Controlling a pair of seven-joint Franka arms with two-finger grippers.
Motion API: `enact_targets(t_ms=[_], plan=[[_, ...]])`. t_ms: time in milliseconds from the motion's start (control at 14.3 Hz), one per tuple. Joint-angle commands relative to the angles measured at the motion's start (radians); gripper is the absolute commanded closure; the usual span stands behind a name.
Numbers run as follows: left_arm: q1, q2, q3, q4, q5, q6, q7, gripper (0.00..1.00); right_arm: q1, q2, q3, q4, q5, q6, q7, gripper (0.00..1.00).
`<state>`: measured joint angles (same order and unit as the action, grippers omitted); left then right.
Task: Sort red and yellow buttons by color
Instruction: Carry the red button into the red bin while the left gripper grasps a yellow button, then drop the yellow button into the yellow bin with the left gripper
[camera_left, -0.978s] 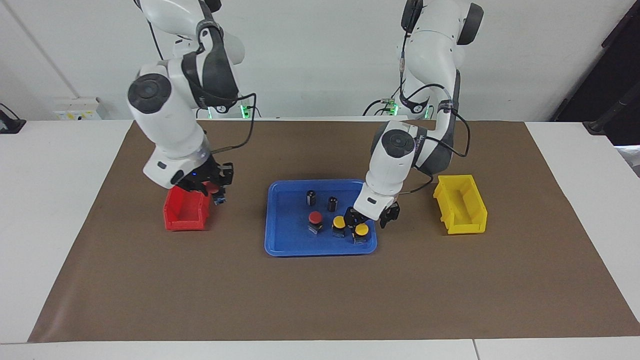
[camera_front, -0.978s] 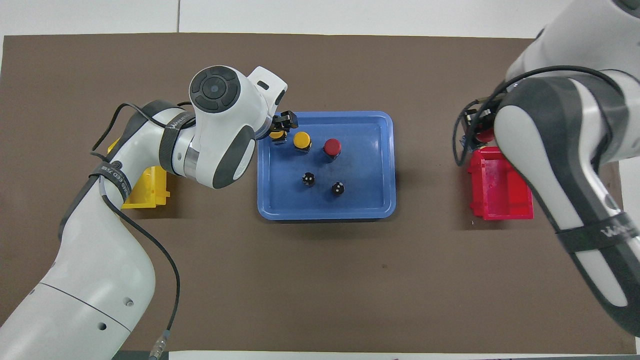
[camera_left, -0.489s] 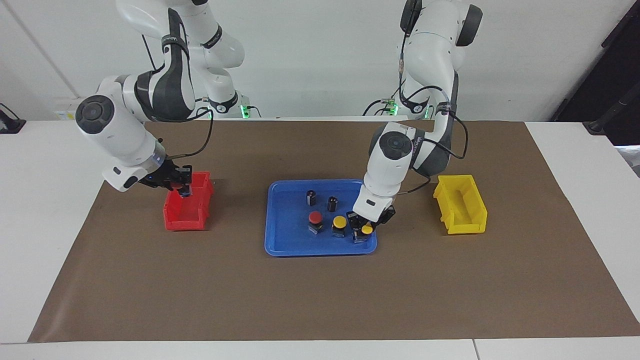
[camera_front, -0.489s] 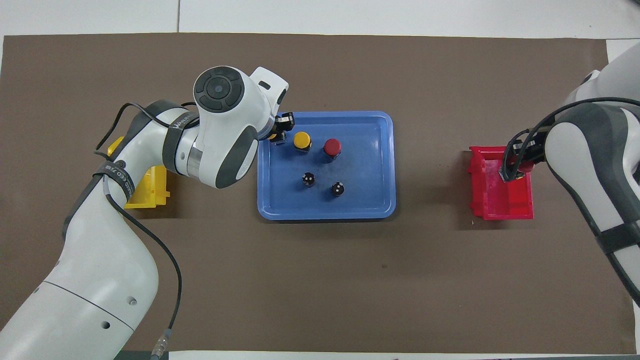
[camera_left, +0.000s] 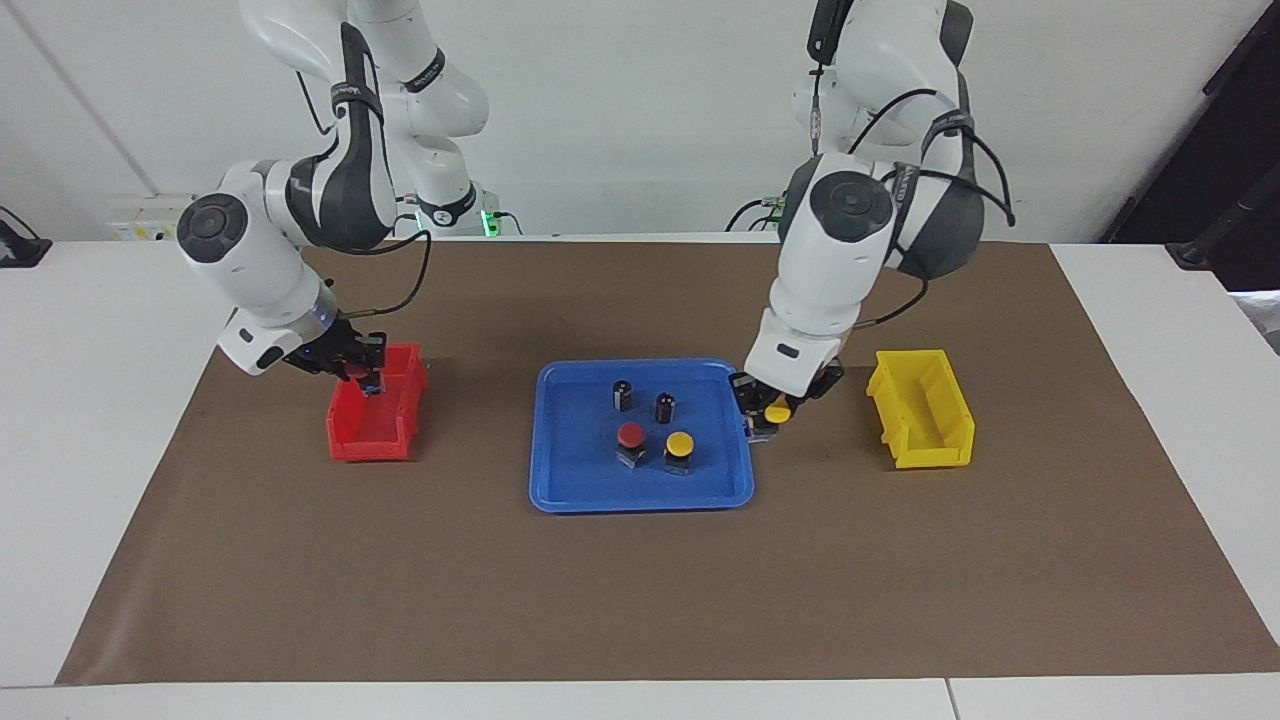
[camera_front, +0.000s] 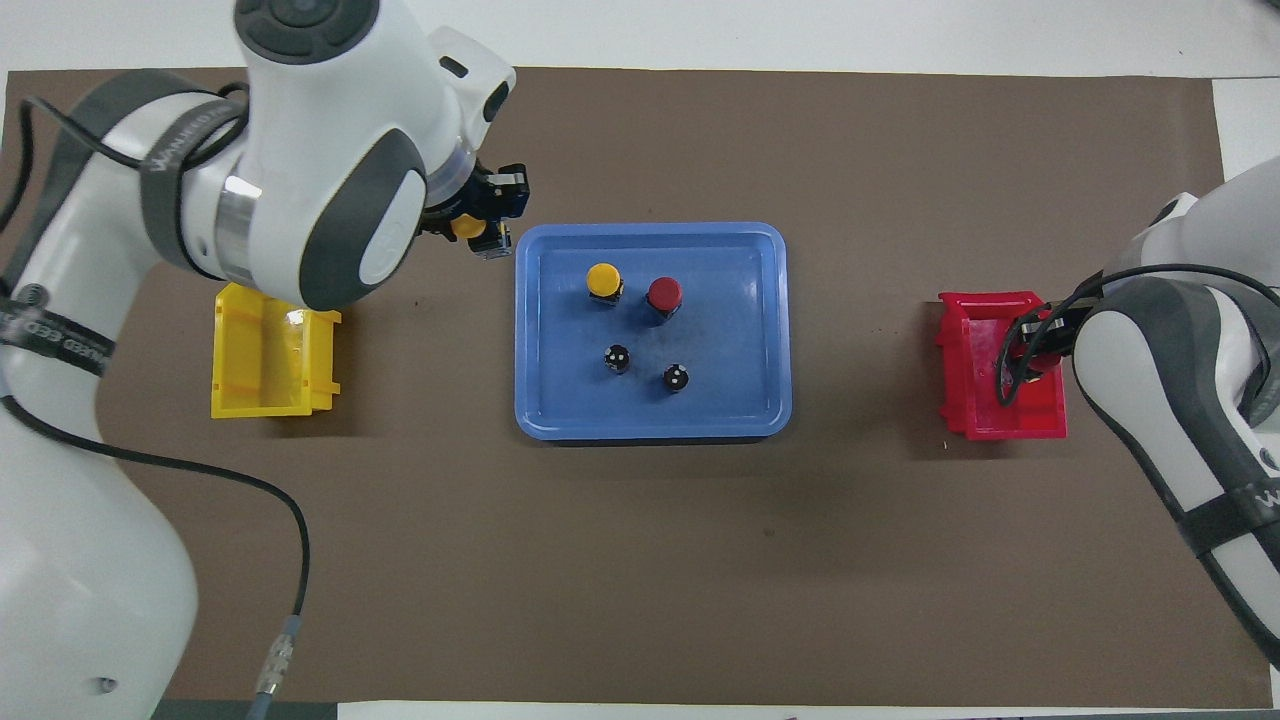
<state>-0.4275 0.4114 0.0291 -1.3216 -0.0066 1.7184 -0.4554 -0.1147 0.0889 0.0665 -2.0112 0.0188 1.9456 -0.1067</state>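
Facing view: the left tool (camera_left: 772, 410) grips a yellow button (camera_left: 777, 409), lifted just off the blue tray's (camera_left: 560, 490) edge; carry it level over the yellow bin (camera_left: 920, 408) before releasing.

Overhead view: the right tool (camera_front: 1035, 352) holds a red button (camera_front: 1040, 356) over the red bin (camera_front: 975, 400); open low.

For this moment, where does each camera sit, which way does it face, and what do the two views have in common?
Facing view: high across the table, looking at the robots; both arms show down from their upper links. The left gripper holds a yellow button; the right gripper holds a red button over the red bin.
Overhead view: above the robots' end, looking steeply down; the arms enter from the sides.
Shared: blue tray, both bins, including the yellow bin, and both grippers, mirrored by half a turn.
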Motion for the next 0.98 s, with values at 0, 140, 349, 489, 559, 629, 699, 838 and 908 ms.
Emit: enact_targets(t_ms=[0, 140, 349, 489, 559, 629, 699, 838, 908], plan=[[0.128, -0.153, -0.003, -0.239, 0.004, 0.026, 0.183, 0.99, -0.016, -0.067, 0.009, -0.130, 0.015, 0.087, -0.018, 0.85], [0.205, -0.244, -0.003, -0.356, 0.005, 0.043, 0.317, 0.99, -0.011, -0.078, 0.009, -0.156, 0.015, 0.111, -0.011, 0.85], [0.308, -0.368, -0.003, -0.531, 0.005, 0.116, 0.449, 0.99, -0.005, -0.081, 0.009, -0.172, 0.015, 0.121, -0.011, 0.84], [0.311, -0.454, -0.001, -0.734, 0.005, 0.282, 0.448, 0.99, -0.005, -0.087, 0.009, -0.201, 0.013, 0.147, -0.022, 0.84], [0.325, -0.491, -0.003, -0.833, 0.005, 0.387, 0.451, 0.99, -0.006, -0.095, 0.009, -0.216, 0.012, 0.159, -0.034, 0.84], [0.346, -0.493, -0.003, -0.847, 0.005, 0.415, 0.451, 0.99, -0.008, -0.098, 0.009, -0.230, 0.012, 0.174, -0.048, 0.84], [0.351, -0.488, -0.003, -0.847, 0.005, 0.423, 0.449, 0.99, -0.014, -0.103, 0.009, -0.248, 0.009, 0.199, -0.070, 0.84], [0.351, -0.462, -0.003, -0.863, 0.025, 0.466, 0.442, 0.99, -0.014, -0.110, 0.009, -0.267, 0.009, 0.211, -0.073, 0.84], [0.352, -0.461, -0.003, -0.889, 0.046, 0.486, 0.440, 0.99, -0.014, -0.110, 0.009, -0.268, 0.009, 0.211, -0.073, 0.84]])
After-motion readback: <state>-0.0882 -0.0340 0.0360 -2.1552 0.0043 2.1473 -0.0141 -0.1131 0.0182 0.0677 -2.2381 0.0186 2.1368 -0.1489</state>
